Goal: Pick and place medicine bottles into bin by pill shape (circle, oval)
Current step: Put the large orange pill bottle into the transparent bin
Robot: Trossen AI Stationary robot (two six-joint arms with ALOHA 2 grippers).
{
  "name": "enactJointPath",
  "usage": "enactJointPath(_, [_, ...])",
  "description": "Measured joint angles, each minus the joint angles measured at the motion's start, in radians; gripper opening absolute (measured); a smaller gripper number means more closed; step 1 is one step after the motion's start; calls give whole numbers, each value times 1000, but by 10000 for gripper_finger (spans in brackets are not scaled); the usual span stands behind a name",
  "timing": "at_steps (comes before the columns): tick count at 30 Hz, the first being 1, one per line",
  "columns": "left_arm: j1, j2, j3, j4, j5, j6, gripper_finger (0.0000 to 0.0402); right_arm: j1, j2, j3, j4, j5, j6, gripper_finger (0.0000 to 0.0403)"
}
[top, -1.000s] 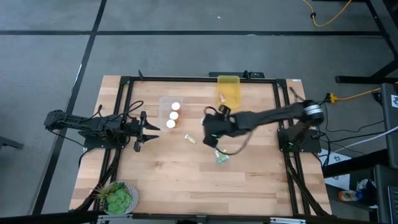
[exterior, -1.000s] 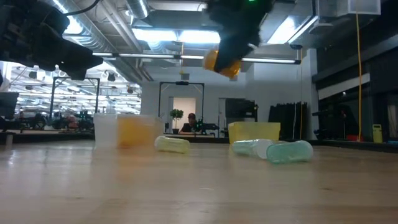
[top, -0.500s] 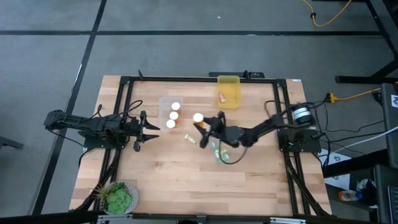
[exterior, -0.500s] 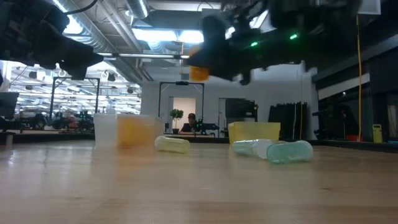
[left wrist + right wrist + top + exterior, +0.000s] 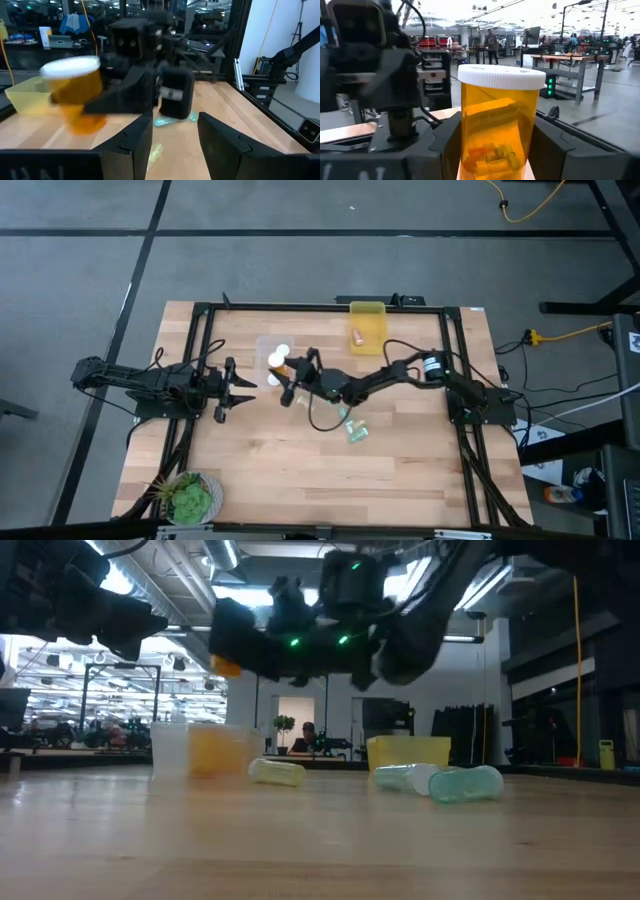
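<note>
Right wrist view: orange bottle (image 5: 500, 125) upright between the fingers (image 5: 447, 145).
Right gripper (image 5: 286, 378): pinching the bottle, above the clear bin (image 5: 266, 350).
Left gripper (image 5: 243, 389): spread, waiting beside the bin.

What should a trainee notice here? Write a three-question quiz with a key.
1. True or false: the right jaws hold an orange bottle with a white cap.
2. Which bin holds an orange bottle lying on its side? A) the clear bin B) the yellow bin
3. Which arm waits at the table's left side with open jaws?
Key: 1 true; 2 B; 3 the left arm.
</note>
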Motion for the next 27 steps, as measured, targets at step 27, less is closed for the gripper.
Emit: enactJointPath(27, [0, 0, 0, 1, 0, 3, 149, -26, 280, 371, -118, 91, -3, 185])
